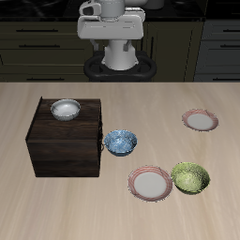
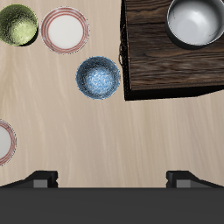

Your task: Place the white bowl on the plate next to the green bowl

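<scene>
The white bowl [image 1: 64, 109] stands on top of a dark wooden box [image 1: 66, 150]; the wrist view shows it too [image 2: 196, 21]. The green bowl [image 1: 190, 177] sits near the table's front edge, and the plate [image 1: 150, 183] lies right beside it. Both also show in the wrist view, the green bowl [image 2: 17, 24] and the plate [image 2: 65, 31]. My gripper [image 2: 112, 180] is open and empty, high above the table and well back from all of them. Its two fingers [image 2: 41, 179] show, far apart.
A blue-and-white speckled bowl [image 1: 120, 142] stands between the box and the plate. A second red-rimmed plate [image 1: 200, 119] lies farther back. The robot's base [image 1: 114, 52] is at the table's back, before dark cabinets.
</scene>
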Available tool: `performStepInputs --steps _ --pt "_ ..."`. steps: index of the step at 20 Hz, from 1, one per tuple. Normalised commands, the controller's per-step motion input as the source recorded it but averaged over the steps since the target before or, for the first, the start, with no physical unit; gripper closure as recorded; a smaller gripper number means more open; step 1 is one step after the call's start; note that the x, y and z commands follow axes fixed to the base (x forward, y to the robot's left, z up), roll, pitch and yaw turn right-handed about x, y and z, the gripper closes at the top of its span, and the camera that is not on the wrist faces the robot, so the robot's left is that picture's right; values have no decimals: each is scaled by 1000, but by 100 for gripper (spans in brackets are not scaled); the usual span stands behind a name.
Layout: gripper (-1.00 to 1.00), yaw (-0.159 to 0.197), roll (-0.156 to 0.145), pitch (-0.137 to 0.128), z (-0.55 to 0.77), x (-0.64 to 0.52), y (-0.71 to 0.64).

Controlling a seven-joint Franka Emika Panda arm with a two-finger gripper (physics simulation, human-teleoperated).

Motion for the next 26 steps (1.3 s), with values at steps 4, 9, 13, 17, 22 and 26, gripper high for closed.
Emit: performStepInputs --steps 4,9,13,17,22,26 --pt "-100 -21 14 10 67 168 -140" --pt "-100 -18 9 22 -4 274 -217" --pt "-100 0 -32 -8 82 148 -166" --pt "-100 -23 -56 -7 260 376 -523" --pt "-100 -21 -16 9 110 262 -215" --pt "-100 -8 0 10 91 290 -111"
